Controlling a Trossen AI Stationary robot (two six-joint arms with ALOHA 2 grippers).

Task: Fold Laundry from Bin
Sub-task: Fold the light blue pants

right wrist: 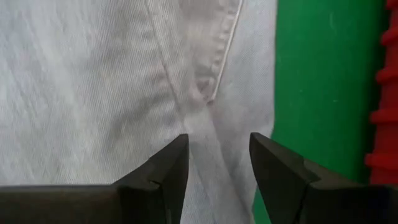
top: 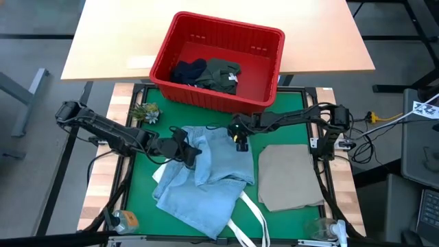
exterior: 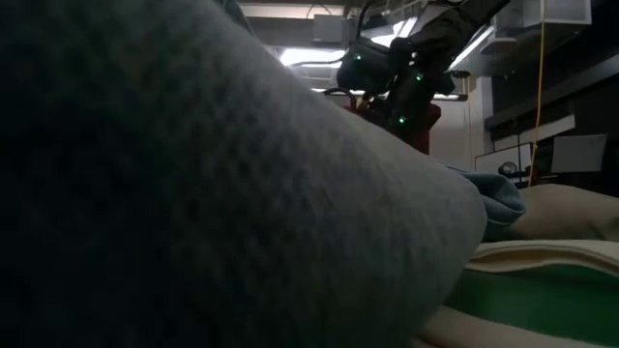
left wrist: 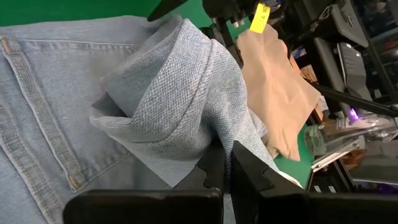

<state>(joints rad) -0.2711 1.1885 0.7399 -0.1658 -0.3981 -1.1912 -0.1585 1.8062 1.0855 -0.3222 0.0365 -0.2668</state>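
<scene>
Light blue denim jeans (top: 206, 178) lie crumpled on the green mat (top: 137, 171), left of centre. My left gripper (top: 185, 152) reaches in from the table's left and is shut on a raised fold of them (left wrist: 174, 93). My right gripper (top: 240, 140) stands open just over the jeans' far right part (right wrist: 124, 81), near a seam, with nothing between its fingers. The red bin (top: 206, 96) stands beyond the mat's far edge with a dark olive garment (top: 223, 74) and a dark navy one (top: 188, 71) inside. A folded beige cloth (top: 288, 178) lies flat at the right. My left gripper pinches a thin edge of the jeans' fold between its two shut fingers (left wrist: 245, 171). It comes slanting down from the table's left. The fold stands up off the mat beyond the fingers, while the remaining denim (left wrist: 37, 124) lies on the mat.
White tote straps (top: 254, 219) stick out from under the jeans at the near edge. A small green plant-like object (top: 145, 112) sits at the mat's far left, a small jar (top: 125, 219) at the near left. In the low view cloth (exterior: 193, 193) fills most of the picture.
</scene>
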